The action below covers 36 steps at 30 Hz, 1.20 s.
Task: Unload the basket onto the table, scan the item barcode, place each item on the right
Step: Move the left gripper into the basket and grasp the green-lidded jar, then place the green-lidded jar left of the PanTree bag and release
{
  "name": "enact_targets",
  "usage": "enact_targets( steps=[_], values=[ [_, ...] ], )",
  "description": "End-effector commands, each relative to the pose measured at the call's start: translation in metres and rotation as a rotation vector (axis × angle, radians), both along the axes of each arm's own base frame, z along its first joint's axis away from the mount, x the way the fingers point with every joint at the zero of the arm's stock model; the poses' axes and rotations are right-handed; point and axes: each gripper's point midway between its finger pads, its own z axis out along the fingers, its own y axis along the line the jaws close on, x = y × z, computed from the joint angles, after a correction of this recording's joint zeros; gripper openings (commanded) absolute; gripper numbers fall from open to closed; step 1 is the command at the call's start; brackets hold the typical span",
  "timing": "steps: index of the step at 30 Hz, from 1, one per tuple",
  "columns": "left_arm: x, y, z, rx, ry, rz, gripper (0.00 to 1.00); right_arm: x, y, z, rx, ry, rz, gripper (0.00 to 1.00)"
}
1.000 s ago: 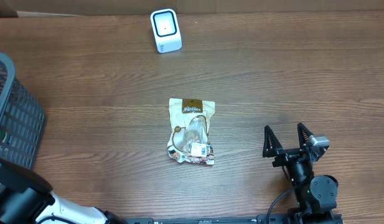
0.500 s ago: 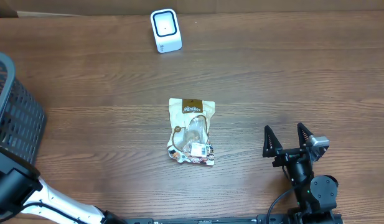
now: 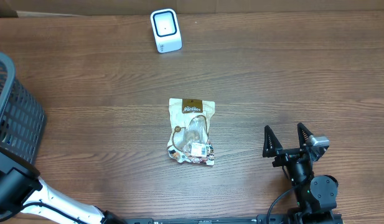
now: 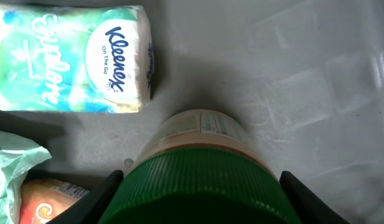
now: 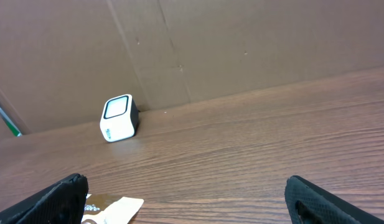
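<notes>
1. The round plastic jar (image 4: 201, 132) with a ribbed green screw lid (image 4: 198, 180) sits on a grey bin floor (image 4: 291, 74), near a soft Kleenex tissue pack (image 4: 70, 59).
2. The left gripper (image 4: 198, 190) has its fingers (image 4: 300, 199) close against the lid's sides; I cannot tell whether they are clenched on it.
3. The jar looks stiff, smooth-walled and fairly weighty, so the ribbed lid is probably the surest hold.
4. The right gripper (image 3: 283, 128) is released and empty over the brown wooden worktop (image 3: 272, 68).

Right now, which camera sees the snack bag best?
The overhead view. It shows the whole snack bag lying flat on the table, printed side up, with nothing covering it. The right wrist view catches only a pale corner of it at the bottom edge. The left wrist view shows none of it.
</notes>
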Motion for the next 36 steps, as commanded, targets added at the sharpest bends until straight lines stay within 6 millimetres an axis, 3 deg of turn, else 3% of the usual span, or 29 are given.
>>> enact_targets(
  steps=[1,5,9,14,18,23,28,32,36],
  values=[
    [0.0,-0.008,0.0,-0.03,0.005,-0.004,0.46,0.0,-0.001,-0.001,0.003,-0.006,-0.005,1.0],
    [0.006,-0.008,0.022,-0.029,-0.025,0.005,0.46,0.0,-0.001,-0.001,0.003,-0.006,-0.005,1.0],
    [0.018,-0.004,0.067,-0.008,-0.107,0.022,0.45,0.0,-0.001,-0.001,0.003,-0.006,-0.005,1.0],
    [0.028,-0.006,0.151,0.054,-0.245,0.064,0.45,0.0,-0.001,-0.001,0.003,-0.006,-0.005,1.0],
    [0.026,-0.024,0.219,0.101,-0.36,0.055,0.43,0.0,-0.001,-0.001,0.003,-0.006,-0.005,1.0],
    [0.018,-0.072,0.295,0.162,-0.493,-0.019,0.42,0.0,-0.001,-0.001,0.003,-0.006,-0.005,1.0],
    [0.012,-0.139,0.346,0.194,-0.594,-0.141,0.42,0.0,-0.001,-0.001,0.003,-0.006,-0.005,1.0],
    [0.017,-0.203,0.36,0.16,-0.619,-0.287,0.42,0.0,-0.001,-0.001,0.003,-0.006,-0.005,1.0],
    [0.028,-0.266,0.349,0.055,-0.582,-0.464,0.4,0.0,-0.001,-0.001,0.003,-0.006,-0.005,1.0]
  ],
)
